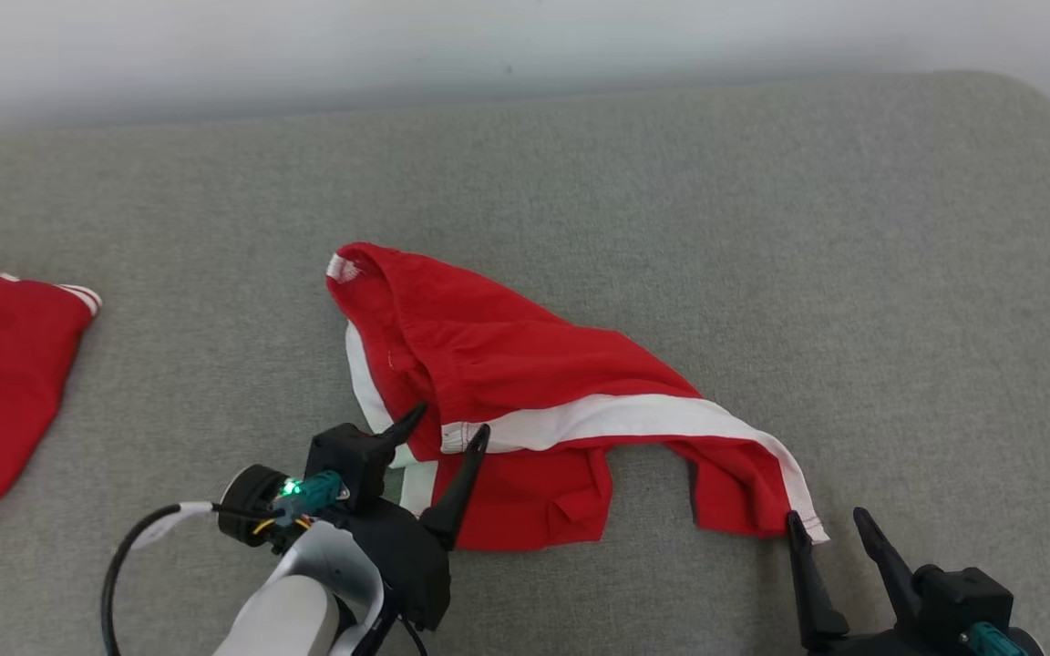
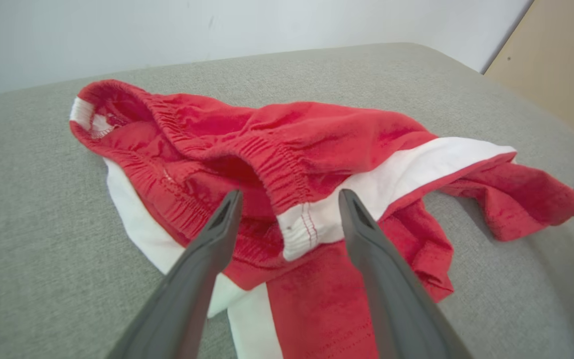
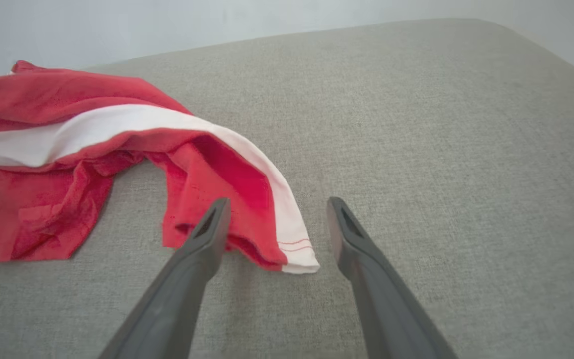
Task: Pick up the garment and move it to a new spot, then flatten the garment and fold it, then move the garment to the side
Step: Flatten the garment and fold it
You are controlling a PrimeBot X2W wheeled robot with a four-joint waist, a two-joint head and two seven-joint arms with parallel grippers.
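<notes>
— How far along?
— Early, I judge; the garment (image 1: pixel 507 364) lies crumpled on the bench (image 1: pixel 762 228), unfolded; my left claw (image 1: pixel 452 418) gapes over its 7 o'clock waistband, right claw (image 1: pixel 826 514) gapes at its 4 o'clock hem; neither holds anything; flattening, folding and moving aside are left

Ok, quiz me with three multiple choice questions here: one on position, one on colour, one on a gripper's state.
1. The right gripper is: A at the shorts' hem corner; B above the shorts' middle; C far from the shorts.
2. The shorts' stripe is: A blue; B white; C black.
3. The left gripper is: A shut on cloth; B open; C shut, empty.
Answers: A, the hem corner lies between its fingers; B, a white band crosses red cloth; B, its fingers stand apart.
</notes>
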